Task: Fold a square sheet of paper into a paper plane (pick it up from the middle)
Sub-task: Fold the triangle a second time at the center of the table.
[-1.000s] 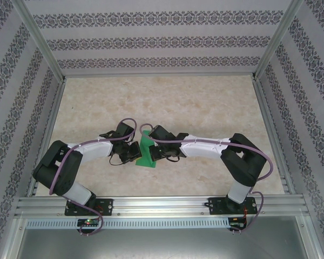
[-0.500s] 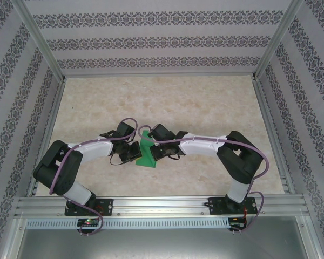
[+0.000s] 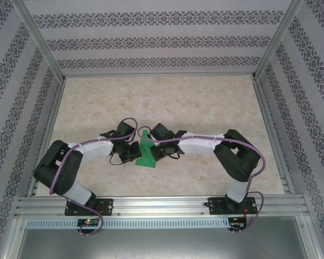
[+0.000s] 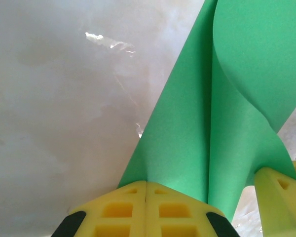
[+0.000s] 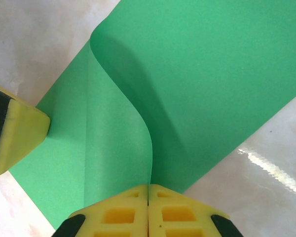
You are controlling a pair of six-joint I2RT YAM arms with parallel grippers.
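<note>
the square sheet of paper [image 3: 146, 151], bright green and curled over into a loose fold, stood raised between the two arms on the near half of the marbled table [image 3: 194, 102]. the left gripper [image 4: 146, 195] was clamped on it from one side. the right gripper [image 5: 148, 195] was clamped on it from the opposite side, each pair of yellow fingers pressed together at the paper's edge.

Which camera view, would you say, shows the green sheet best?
The right wrist view: the green sheet spreads wide, its curl plain. The left wrist view shows a narrower part; the top view, a small distant patch.
</note>
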